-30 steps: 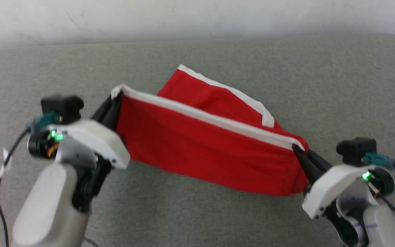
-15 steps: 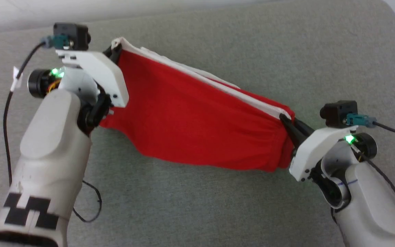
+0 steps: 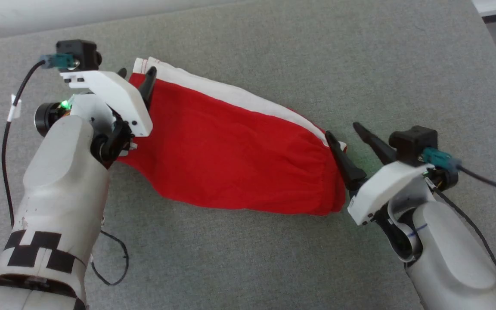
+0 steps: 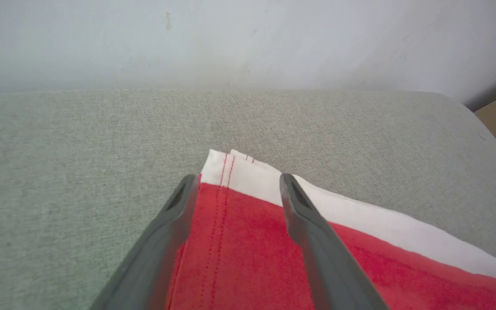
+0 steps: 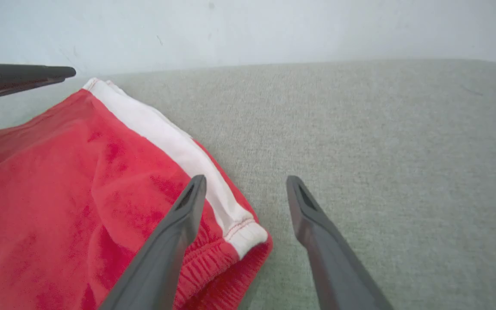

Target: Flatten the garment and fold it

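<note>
Head view: garment [image 3: 230, 146] lies mid-frame, left gripper [image 3: 137, 76] upper left, right gripper [image 3: 342, 131] right, both spread wide, empty. Wrist views reveal red hem stitching [image 4: 224, 172] and gathered waistband [image 5: 213, 267].

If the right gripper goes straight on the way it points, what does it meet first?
Likely the grey cushion just past the garment; the right gripper is open. Depth unclear.

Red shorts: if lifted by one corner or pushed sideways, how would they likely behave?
The shorts probably flop and drape: they lie in soft wrinkles on the grey cushion. They look thin and light, so a push would likely bunch them rather than slide them. The gathered waistband by the open right tool may stretch when pulled.
</note>
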### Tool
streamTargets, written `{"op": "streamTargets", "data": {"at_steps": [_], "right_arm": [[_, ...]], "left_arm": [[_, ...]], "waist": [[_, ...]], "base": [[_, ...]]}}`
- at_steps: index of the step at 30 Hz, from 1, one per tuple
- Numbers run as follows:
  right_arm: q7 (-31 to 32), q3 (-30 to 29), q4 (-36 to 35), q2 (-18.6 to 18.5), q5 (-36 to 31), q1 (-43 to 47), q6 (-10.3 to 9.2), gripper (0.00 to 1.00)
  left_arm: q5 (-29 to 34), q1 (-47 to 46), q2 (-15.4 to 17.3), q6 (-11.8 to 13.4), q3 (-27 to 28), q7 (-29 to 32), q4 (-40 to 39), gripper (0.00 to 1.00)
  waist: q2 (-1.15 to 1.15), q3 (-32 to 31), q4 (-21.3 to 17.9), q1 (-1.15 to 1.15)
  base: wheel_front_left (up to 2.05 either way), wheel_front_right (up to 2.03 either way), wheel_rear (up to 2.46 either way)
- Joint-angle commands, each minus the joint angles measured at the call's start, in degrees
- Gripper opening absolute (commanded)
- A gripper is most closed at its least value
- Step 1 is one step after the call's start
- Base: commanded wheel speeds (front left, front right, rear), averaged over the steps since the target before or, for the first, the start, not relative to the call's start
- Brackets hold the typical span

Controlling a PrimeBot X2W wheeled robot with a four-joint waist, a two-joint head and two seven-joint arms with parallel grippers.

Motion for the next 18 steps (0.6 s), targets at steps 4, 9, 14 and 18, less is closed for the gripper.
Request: {"op": "streamTargets", "data": {"at_steps": [4, 9, 14, 18], "right_arm": [[-6.61, -2.20, -4.80, -0.08, -2.75, 4.55, -0.04, 1.00], [-8.04, -6.89, -12.82, 1.18, -6.76, 11.53, -0.04, 1.00], [-4.25, -9.47, -21.34, 2.50, -9.34, 17.64, -0.04, 1.00], [-1.80, -9.68, -25.62, 3.33, -9.99, 20.07, -0.04, 1.00]], "left_arm": [[-1.76, 1.29, 0.81, -0.67, 0.33, -3.01, -0.44, 1.00], [-2.51, 4.08, 3.60, -0.91, -2.78, 1.76, -3.67, 1.00], [-6.36, 7.37, 8.14, -0.95, -8.07, 12.70, -11.14, 1.00], [-8.91, 9.97, 11.55, -0.95, -11.66, 20.35, -15.79, 1.00]], "waist": [[0.00, -3.08, 1.88, 0.00], [0.00, -6.11, 3.31, 0.00], [0.00, -7.53, 3.79, 0.00], [0.00, -7.32, 3.08, 0.00]], "base": [[0.00, 0.00, 0.00], [0.00, 0.00, 0.00], [0.00, 0.00, 0.00], [0.00, 0.00, 0.00]]}}
